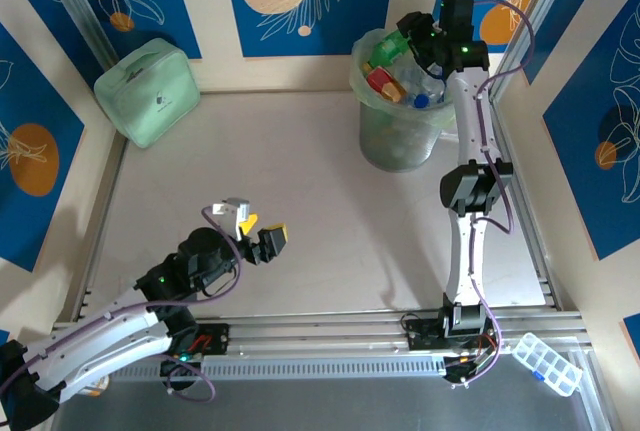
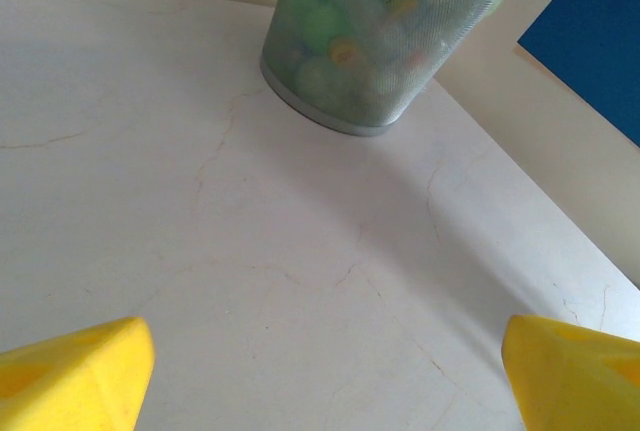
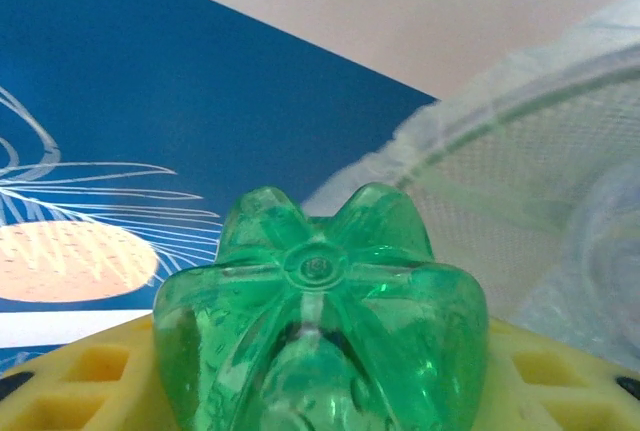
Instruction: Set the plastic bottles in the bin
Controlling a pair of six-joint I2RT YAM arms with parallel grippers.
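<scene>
The pale-green bin stands at the back right of the table, lined with a clear bag and holding several crushed bottles, among them a red-labelled one and a blue-capped one. My right gripper hangs over the bin's rim, shut on a green bottle. In the right wrist view the green bottle shows its star-shaped base between the yellow fingers, with the bin's rim behind. My left gripper hovers open well above the bare table, and the left wrist view looks toward the bin.
A mint-green rounded case sits in the back left corner. A clear compartment box lies off the table at the near right. Blue patterned walls enclose the table on three sides.
</scene>
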